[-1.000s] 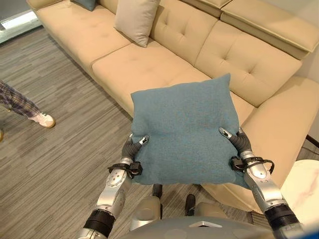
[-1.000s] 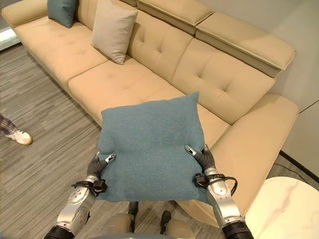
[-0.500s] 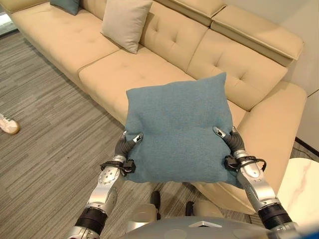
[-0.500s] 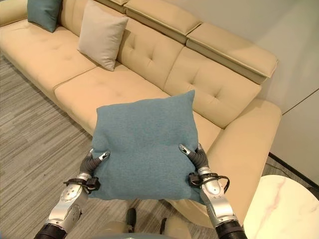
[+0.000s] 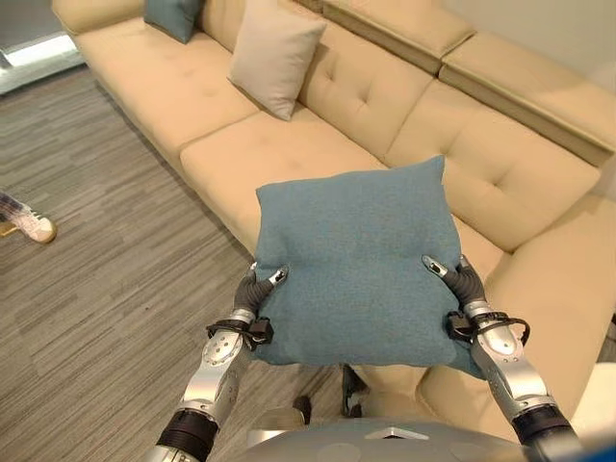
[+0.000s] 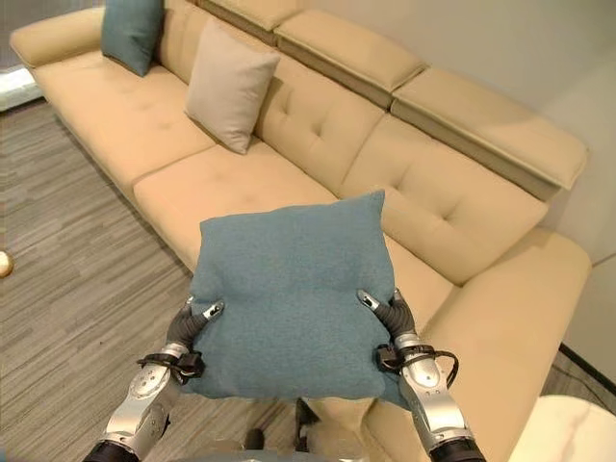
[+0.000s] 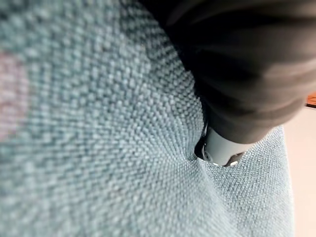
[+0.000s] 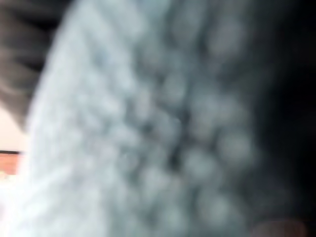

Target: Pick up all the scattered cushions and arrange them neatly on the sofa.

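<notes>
In the left eye view we carry the square teal woven cushion (image 5: 351, 260) above the front edge of the tufted beige leather sofa (image 5: 289, 144), left hand (image 5: 256, 287) and right hand (image 5: 452, 278) pinching its left and right sides. In the left wrist view, fabric dimples under our thumb. We should set it upright against the sofa's backrest, beside the beige cushion (image 5: 276, 54).

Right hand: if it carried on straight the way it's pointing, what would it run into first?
Most likely the sofa. The right hand, gripping the blue cushion, points toward the seat below the tufted backrest; the held cushion's far edge would probably touch first, though depth is unclear.
</notes>
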Motion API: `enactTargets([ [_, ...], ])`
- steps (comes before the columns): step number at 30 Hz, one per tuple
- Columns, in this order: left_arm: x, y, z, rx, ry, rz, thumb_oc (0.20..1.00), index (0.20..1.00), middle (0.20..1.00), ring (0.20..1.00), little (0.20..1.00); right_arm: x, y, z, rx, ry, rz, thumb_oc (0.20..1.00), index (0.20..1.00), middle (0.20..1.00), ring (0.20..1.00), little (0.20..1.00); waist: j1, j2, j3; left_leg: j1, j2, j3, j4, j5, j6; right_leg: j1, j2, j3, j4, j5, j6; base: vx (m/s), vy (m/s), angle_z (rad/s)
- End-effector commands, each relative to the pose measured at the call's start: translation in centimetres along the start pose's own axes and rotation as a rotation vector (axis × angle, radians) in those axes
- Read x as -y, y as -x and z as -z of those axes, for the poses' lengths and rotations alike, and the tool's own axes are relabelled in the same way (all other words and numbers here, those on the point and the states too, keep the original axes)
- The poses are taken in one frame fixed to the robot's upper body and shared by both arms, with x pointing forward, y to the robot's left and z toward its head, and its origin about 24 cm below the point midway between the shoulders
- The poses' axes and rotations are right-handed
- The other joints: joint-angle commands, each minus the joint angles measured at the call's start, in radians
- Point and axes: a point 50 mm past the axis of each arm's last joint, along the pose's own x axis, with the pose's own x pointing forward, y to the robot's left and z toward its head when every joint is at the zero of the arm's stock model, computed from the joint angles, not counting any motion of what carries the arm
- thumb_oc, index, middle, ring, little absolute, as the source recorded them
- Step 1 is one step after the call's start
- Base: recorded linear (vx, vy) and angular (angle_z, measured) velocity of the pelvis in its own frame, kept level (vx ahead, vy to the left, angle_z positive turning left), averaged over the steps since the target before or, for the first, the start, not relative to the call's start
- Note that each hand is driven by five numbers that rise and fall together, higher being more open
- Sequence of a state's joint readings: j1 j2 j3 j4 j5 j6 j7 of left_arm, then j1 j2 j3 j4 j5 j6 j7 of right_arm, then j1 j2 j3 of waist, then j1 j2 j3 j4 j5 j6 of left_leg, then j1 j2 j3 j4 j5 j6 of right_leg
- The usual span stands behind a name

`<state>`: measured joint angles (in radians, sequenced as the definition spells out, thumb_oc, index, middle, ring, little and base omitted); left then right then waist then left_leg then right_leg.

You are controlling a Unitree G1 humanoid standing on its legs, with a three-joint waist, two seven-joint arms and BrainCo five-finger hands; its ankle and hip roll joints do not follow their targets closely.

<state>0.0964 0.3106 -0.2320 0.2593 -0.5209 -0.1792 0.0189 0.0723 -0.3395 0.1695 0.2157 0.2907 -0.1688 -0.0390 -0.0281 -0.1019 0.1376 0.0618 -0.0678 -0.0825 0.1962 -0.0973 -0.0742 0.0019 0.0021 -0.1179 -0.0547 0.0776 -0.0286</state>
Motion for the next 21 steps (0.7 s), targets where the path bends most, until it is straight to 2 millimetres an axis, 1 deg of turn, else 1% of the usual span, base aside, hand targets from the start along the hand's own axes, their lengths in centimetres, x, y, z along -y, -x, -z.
enactTargets([
  [1, 3.1, -1.1, -4.6, 0.232, 0.006, 0.181, 0.2, 0.2, 0.2, 0.2, 0.2, -1.1, -1.2, -4.8, 0.257, -0.047, -0.052, 0.2, 0.2, 0.2, 0.2, 0.2, 0.001, -0.055, -0.056, -0.124, -0.005, 0.04, 0.059, -0.079, 0.041, -0.022, -0.031, 0.066, 0.045, -0.065, 0.109, 0.05, 0.024, -0.35],
  [2, 3.1, -1.1, -4.6, 0.232, 0.002, 0.18, 0.2, 0.2, 0.2, 0.2, 0.2, -1.1, -1.2, -4.8, 0.257, -0.047, -0.051, 0.2, 0.2, 0.2, 0.2, 0.2, 0.005, -0.057, -0.056, -0.137, 0.002, 0.029, 0.04, -0.074, 0.044, -0.022, -0.031, 0.076, 0.046, -0.067, 0.11, 0.06, 0.05, -0.39],
  [4, 3.0, -1.1, -4.7, 0.237, -0.01, 0.173, 0.2, 0.2, 0.2, 0.2, 0.2, -1.2, -1.3, -4.8, 0.255, -0.043, -0.052, 0.2, 0.2, 0.2, 0.2, 0.2, 0.019, -0.058, -0.05, -0.18, 0.015, -0.03, -0.005, -0.026, 0.038, -0.022, -0.022, 0.111, 0.055, -0.077, 0.109, 0.06, 0.09, -0.45],
  [5, 3.1, -1.1, -5.0, 0.252, -0.011, 0.165, 0.2, 0.2, 0.2, 0.2, 0.2, -1.2, -1.5, -4.7, 0.247, -0.027, -0.05, 0.2, 0.2, 0.2, 0.2, 0.2, 0.03, -0.051, -0.041, -0.21, 0.026, -0.11, -0.045, 0.023, 0.028, -0.022, -0.008, 0.144, 0.07, -0.093, 0.104, 0.07, 0.136, -0.73],
  [6, 3.1, -1.1, -5.1, 0.26, -0.01, 0.163, 0.2, 0.2, 0.2, 0.2, 0.2, -1.1, -1.6, -4.6, 0.241, -0.021, -0.048, 0.2, 0.2, 0.2, 0.2, 0.2, 0.034, -0.048, -0.037, -0.226, 0.026, -0.143, -0.059, 0.036, 0.023, -0.018, -0.004, 0.161, 0.076, -0.101, 0.104, 0.14, 0.221, -1.03],
  [7, 3.2, -1.1, -5.1, 0.261, -0.006, 0.165, 0.2, 0.2, 0.2, 0.2, 0.2, -1.1, -1.6, -4.5, 0.238, -0.011, -0.051, 0.2, 0.2, 0.2, 0.2, 0.2, 0.033, -0.036, -0.04, -0.224, 0.027, -0.171, -0.091, 0.052, 0.022, -0.012, 0.001, 0.177, 0.084, -0.112, 0.105, 0.15, 0.219, -1.12],
  [9, 3.2, -1.0, -4.9, 0.253, -0.017, 0.168, 0.2, 0.2, 0.2, 0.2, 0.2, -1.3, -1.6, -4.6, 0.242, 0.002, -0.064, 0.2, 0.2, 0.2, 0.2, 0.2, 0.029, -0.022, -0.055, -0.183, 0.04, -0.162, -0.136, 0.059, 0.028, -0.001, -0.003, 0.189, 0.088, -0.124, 0.108, 0.18, 0.289, -1.31],
  [10, 2.8, -0.8, -4.8, 0.248, -0.021, 0.164, 0.2, 0.2, 0.2, 0.2, 0.2, -1.6, -1.5, -4.5, 0.237, 0.005, -0.077, 0.2, 0.2, 0.2, 0.2, 0.2, 0.028, -0.017, -0.063, -0.159, 0.04, -0.134, -0.143, 0.057, 0.038, -0.004, -0.018, 0.206, 0.105, -0.124, 0.115, 0.2, 0.501, -1.45],
  [11, 2.2, -0.6, -5.1, 0.257, -0.03, 0.15, 0.2, 0.2, 0.2, 0.2, 0.2, -2.5, -1.7, -4.9, 0.254, -0.008, -0.109, 0.2, 0.2, 0.2, 0.2, 0.2, 0.04, -0.012, -0.061, -0.12, 0.043, -0.05, -0.153, 0.046, 0.057, -0.024, -0.038, 0.241, 0.139, -0.112, 0.143, 0.16, 0.479, -1.56],
  [12, 2.0, -0.6, -5.3, 0.263, -0.03, 0.143, 0.2, 0.2, 0.2, 0.2, 0.2, -2.7, -1.9, -5.1, 0.26, -0.01, -0.116, 0.2, 0.2, 0.2, 0.2, 0.2, 0.04, -0.012, -0.061, -0.113, 0.042, -0.036, -0.155, 0.042, 0.064, -0.029, -0.042, 0.245, 0.149, -0.108, 0.151, 0.11, 0.418, -1.68],
  [13, 1.7, -0.7, -5.5, 0.271, -0.037, 0.128, 0.2, 0.2, 0.2, 0.2, 0.2, -3.1, -2.1, -5.3, 0.269, -0.015, -0.128, 0.2, 0.2, 0.2, 0.2, 0.2, 0.049, -0.008, -0.057, -0.098, 0.043, -0.003, -0.162, 0.035, 0.079, -0.048, -0.047, 0.252, 0.181, -0.102, 0.165, 0.06, 0.209, -1.43],
  [15, 1.4, -0.7, -6.0, 0.287, -0.041, 0.113, 0.2, 0.2, 0.2, 0.2, 0.2, -3.6, -2.4, -5.9, 0.287, -0.021, -0.14, 0.2, 0.2, 0.2, 0.2, 0.2, 0.057, -0.004, -0.047, -0.084, 0.047, 0.026, -0.166, 0.03, 0.09, -0.078, -0.053, 0.226, 0.232, -0.092, 0.179, 0.02, 0.169, -1.17],
  [16, 1.2, -0.8, -6.3, 0.3, -0.041, 0.102, 0.2, 0.2, 0.2, 0.2, 0.2, -4.1, -2.5, -6.1, 0.295, -0.033, -0.152, 0.2, 0.2, 0.2, 0.2, 0.2, 0.068, 0.002, -0.039, -0.069, 0.05, 0.063, -0.174, 0.02, 0.097, -0.106, -0.076, 0.132, 0.268, -0.095, 0.177, 0.03, 0.146, -0.87],
  [18, 1.2, -0.8, -6.2, 0.298, -0.028, 0.096, 0.2, 0.2, 0.2, 0.2, 0.2, -4.4, -2.6, -6.0, 0.288, -0.036, -0.165, 0.2, 0.2, 0.2, 0.2, 0.2, 0.067, 0.002, -0.041, -0.038, 0.045, 0.089, -0.192, 0.01, 0.098, -0.118, -0.078, 0.062, 0.25, -0.095, 0.173, 0.06, 0.095, -1.03],
  [19, 1.3, -0.8, -6.1, 0.294, -0.021, 0.1, 0.2, 0.2, 0.2, 0.2, 0.2, -4.4, -2.6, -5.9, 0.285, -0.036, -0.164, 0.2, 0.2, 0.2, 0.2, 0.2, 0.067, 0.002, -0.041, -0.032, 0.041, 0.096, -0.194, 0.007, 0.099, -0.12, -0.077, 0.039, 0.23, -0.091, 0.172, 0.11, 0.042, -0.89],
  [20, 1.3, -0.8, -6.1, 0.294, -0.016, 0.094, 0.2, 0.2, 0.2, 0.2, 0.2, -4.4, -2.8, -6.1, 0.286, -0.029, -0.167, 0.2, 0.2, 0.2, 0.2, 0.2, 0.068, 0.001, -0.043, -0.016, 0.033, 0.12, -0.204, -0.006, 0.1, -0.138, -0.083, -0.03, 0.17, -0.065, 0.165, 0.11, 0.025, -0.43],
  [21, 1.3, -0.8, -6.1, 0.295, -0.017, 0.091, 0.2, 0.2, 0.2, 0.2, 0.2, -4.4, -2.9, -6.2, 0.293, -0.022, -0.169, 0.2, 0.2, 0.2, 0.2, 0.2, 0.068, 0.004, -0.035, -0.011, 0.034, 0.13, -0.204, -0.011, 0.101, -0.165, -0.084, -0.068, 0.166, -0.053, 0.161, 0.12, 0.015, -0.5],
])
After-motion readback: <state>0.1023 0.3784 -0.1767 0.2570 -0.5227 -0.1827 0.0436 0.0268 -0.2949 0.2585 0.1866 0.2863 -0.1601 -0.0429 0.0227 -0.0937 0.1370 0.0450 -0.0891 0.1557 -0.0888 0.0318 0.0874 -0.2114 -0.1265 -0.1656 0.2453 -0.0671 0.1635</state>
